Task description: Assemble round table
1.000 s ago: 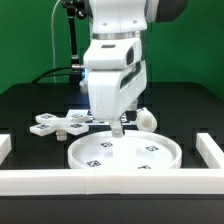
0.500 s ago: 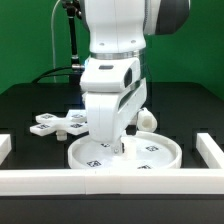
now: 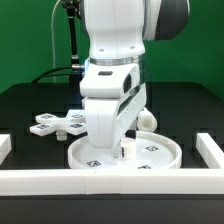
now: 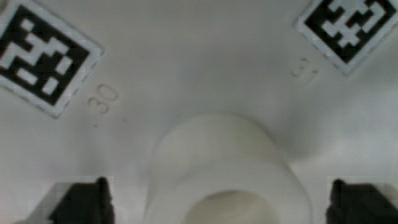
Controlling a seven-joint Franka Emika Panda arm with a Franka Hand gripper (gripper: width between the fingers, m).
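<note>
The large rimmed round disc (image 3: 150, 153) lies flat near the front of the table. My gripper (image 3: 117, 152) hangs straight down over its middle, fingertips very close to the surface. In the wrist view the disc (image 4: 196, 70) fills the frame, with square tags at two corners. A raised rounded boss (image 4: 219, 160) lies between my spread fingers (image 4: 82, 202). The gripper (image 4: 222, 205) is open and holds nothing. The short cylindrical leg (image 3: 149, 118) lies behind the disc. The cross-shaped foot piece (image 3: 58, 124) lies toward the exterior view's left.
Long white border bars run along the front (image 3: 110, 181), the exterior view's left (image 3: 5, 146) and its right (image 3: 211, 148). The arm's bulk hides the table behind the disc's middle. A dark post with cables (image 3: 70, 40) stands at the back.
The arm has come down, bringing the gripper from above the disc's back rim to low over its middle. The parts have not moved.
</note>
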